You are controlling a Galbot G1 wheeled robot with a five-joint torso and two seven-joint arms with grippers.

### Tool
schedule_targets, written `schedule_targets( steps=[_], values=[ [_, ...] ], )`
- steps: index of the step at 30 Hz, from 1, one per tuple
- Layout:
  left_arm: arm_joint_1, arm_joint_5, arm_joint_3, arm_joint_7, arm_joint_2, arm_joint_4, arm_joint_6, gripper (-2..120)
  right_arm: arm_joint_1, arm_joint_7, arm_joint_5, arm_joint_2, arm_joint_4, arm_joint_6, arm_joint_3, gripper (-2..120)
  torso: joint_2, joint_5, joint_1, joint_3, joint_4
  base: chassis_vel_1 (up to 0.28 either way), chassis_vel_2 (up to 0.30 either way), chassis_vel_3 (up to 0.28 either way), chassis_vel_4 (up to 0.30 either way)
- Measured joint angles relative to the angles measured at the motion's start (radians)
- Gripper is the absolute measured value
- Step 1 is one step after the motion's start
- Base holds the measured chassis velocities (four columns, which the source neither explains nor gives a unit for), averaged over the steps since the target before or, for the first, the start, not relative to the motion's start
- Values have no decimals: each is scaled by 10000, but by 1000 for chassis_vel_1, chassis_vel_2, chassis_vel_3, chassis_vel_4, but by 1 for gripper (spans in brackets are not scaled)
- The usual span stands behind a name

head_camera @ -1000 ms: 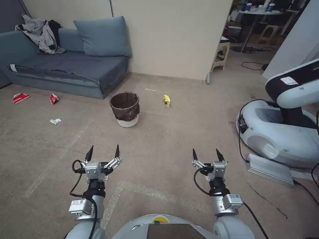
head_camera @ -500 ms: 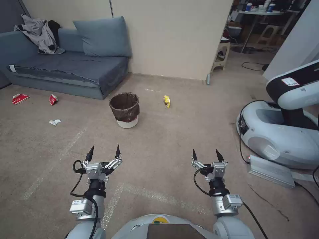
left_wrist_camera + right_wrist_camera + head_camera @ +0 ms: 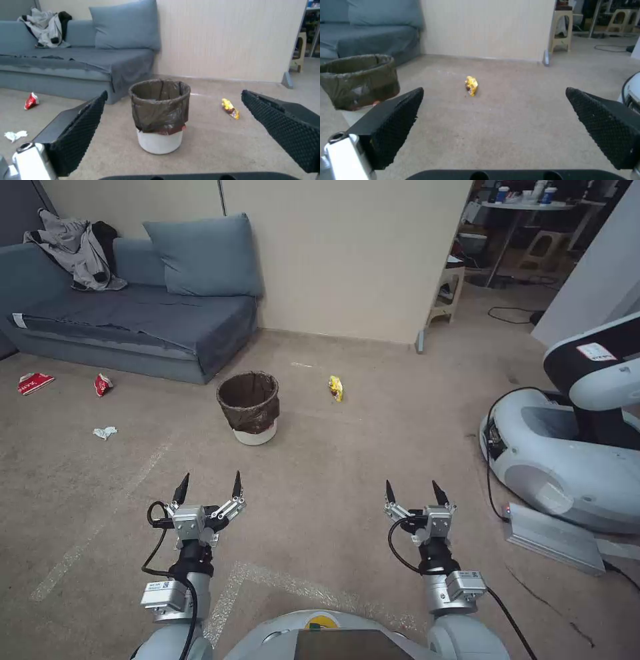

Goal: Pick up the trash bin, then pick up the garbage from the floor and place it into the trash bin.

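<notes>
The bin [image 3: 249,407] is seen upright on the carpet [image 3: 373,447], just in front of the corner of the sofa [image 3: 133,317] and well ahead of both claws. Its dark brown bag is folded over the rim and hangs down most of the white wall; only the white base is left bare. In the left wrist view the bin [image 3: 159,115] is framed between the two padded fingers [image 3: 80,130], well apart from them.

The left claw [image 3: 208,490] is held high over the carpet with its fingers spread wide and nothing between them. The right claw [image 3: 413,491] is held level with it on the other side, likewise spread and empty.

The garbage is scattered on the floor. A yellow wrapper [image 3: 336,387] lies to the right of the bin, near it but not touching; it is seen in the right wrist view [image 3: 471,86] lying between the fingers' line of sight, far off. Two red packets [image 3: 102,384] [image 3: 33,383] lie apart from each other in front of the sofa, to the left of the bin. A white tissue wad [image 3: 104,432] lies nearer the robot than the packets.

Grey and black clothing [image 3: 73,247] is draped over the sofa's far end, beside a blue cushion [image 3: 200,257]. A second robot's white base [image 3: 567,460] stands on the right, with a flat metal plate [image 3: 553,540] lying beside it.
</notes>
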Motion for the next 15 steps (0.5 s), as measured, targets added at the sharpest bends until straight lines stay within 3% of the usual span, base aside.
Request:
schedule_targets(
  steps=[15],
  values=[
    [0, -8, 4, 0, -4, 20, -10, 100, 0, -2, 21, -10, -41, 14, 6, 100, 0, 1, 0, 0, 0, -73, 70, 78, -79]
  ],
)
